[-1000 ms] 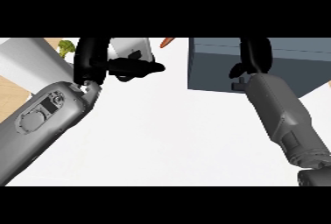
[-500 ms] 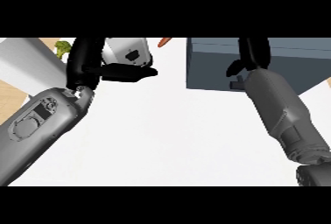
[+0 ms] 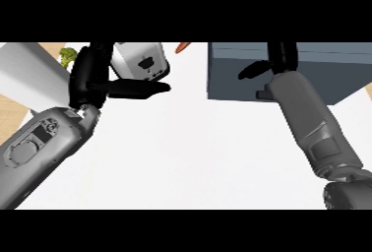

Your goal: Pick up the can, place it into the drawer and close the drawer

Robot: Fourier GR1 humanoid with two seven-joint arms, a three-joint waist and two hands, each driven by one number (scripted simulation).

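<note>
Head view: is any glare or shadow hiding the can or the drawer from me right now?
Head view: lighting is flat and even, with no glare on the white counter and hardly any cast shadow. The can reads light grey with a soft sheen, partly hidden by the left hand in front of it, not by shadow. The dark grey drawer is evenly lit; the right hand overlaps it at the top edge.

Shiny metal can (image 3: 139, 60), matt grey drawer (image 3: 305, 69), smooth white counter (image 3: 196, 157).
</note>
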